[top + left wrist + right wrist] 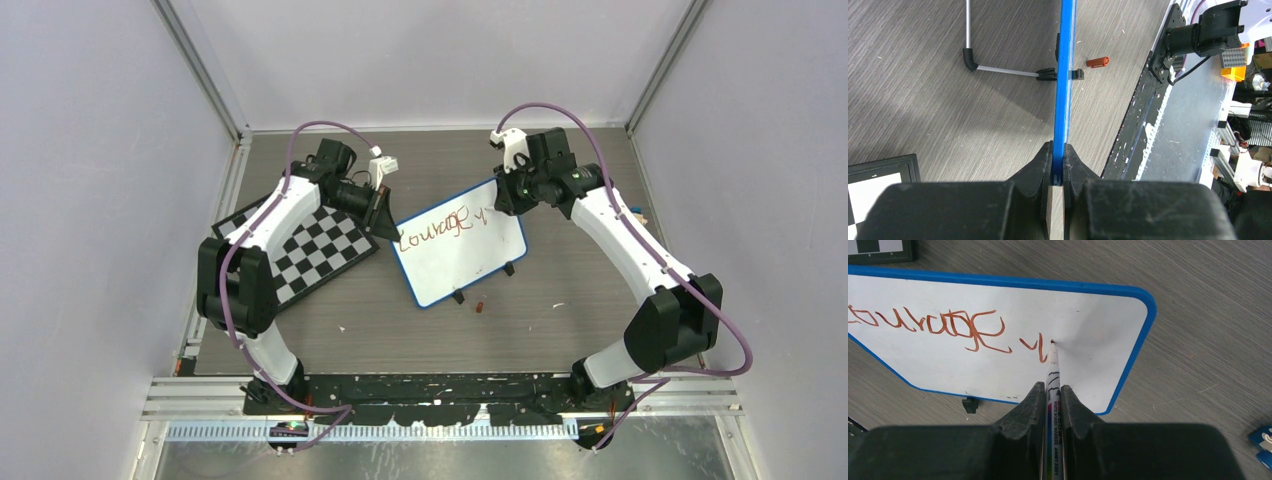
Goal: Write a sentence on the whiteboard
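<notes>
The whiteboard [460, 272], a small rectangular white panel in a blue rounded-corner frame, stands on the grey wood-grain worktop [400, 335]. The black-and-white checkered chessboard [315, 250] lies just beside its left end.

**Holding arrangement**
- The left tool [1058, 159] is clamped on the blue frame at the whiteboard's left end. Both fingers press flat against opposite faces. The probable purpose is to brace the panel against the pressure of writing.
- The right tool [1050, 390] is closed on the white-barrelled whiteboard marker [1053, 365]. The barrel runs out between the fingers towards the panel. The tip meets the white surface in the right half of the whiteboard, near its top edge. This grip keeps the tip clear of the fingers and visible to the right wrist camera.
- A black clip foot [970, 404] and a thin grey metal leg [1003, 71] attach to the frame. The panel appears propped at a tilt, which presents its face to the marker.
- The small red-brown marker cap [1097, 62] lies on the worktop near the whiteboard's lower edge, apart from it.

**Appearance of the work**
- The sentence [938, 325] is in brownish-red handwriting and runs from the left end. It reads roughly "Courage", followed by one or two short strokes.
- The lower part of the whiteboard is blank. The sentence is judged incomplete.
</notes>
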You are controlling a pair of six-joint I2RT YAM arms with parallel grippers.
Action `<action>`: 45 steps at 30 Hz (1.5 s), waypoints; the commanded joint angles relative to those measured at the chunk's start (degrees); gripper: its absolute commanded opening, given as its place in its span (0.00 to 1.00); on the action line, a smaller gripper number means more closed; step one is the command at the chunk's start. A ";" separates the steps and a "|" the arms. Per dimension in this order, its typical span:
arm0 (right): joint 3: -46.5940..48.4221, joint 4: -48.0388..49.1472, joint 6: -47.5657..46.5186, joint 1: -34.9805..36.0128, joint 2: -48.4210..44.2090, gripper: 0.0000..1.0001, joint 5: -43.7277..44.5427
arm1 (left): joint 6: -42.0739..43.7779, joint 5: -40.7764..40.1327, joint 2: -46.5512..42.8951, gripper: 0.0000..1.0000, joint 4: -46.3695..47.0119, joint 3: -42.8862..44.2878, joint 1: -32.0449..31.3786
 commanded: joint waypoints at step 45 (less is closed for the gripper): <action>2.61 2.50 -0.10 -2.24 1.33 0.00 -1.90 | 1.58 -1.10 -0.21 0.00 -0.86 1.75 -0.29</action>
